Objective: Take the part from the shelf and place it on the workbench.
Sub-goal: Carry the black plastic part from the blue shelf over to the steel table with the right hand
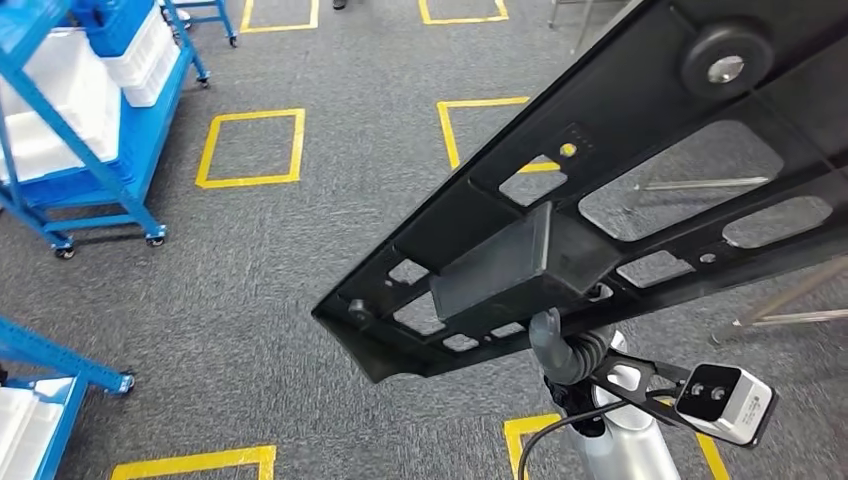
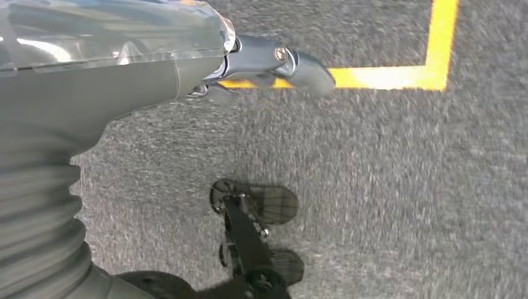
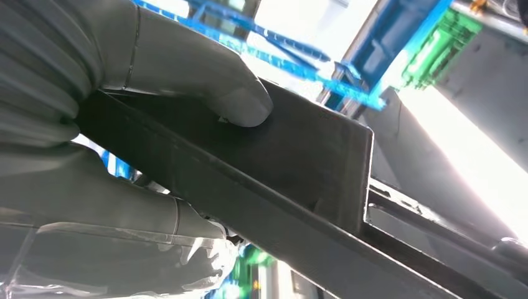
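The part is a long black plastic panel with several cut-outs and a raised box in its middle. It slants across the head view from lower centre to upper right, held up above the floor. My right hand grips it from underneath, near the box. Close up in the right wrist view, that hand clamps the part, the thumb pressed on its flat black face. My left hand hangs over grey carpet with nothing in it, one grey finger stretched out.
A blue wheeled shelf rack with white bins stands at the upper left, and another blue rack at the lower left. Yellow tape squares mark the grey carpet. Metal legs show at the right.
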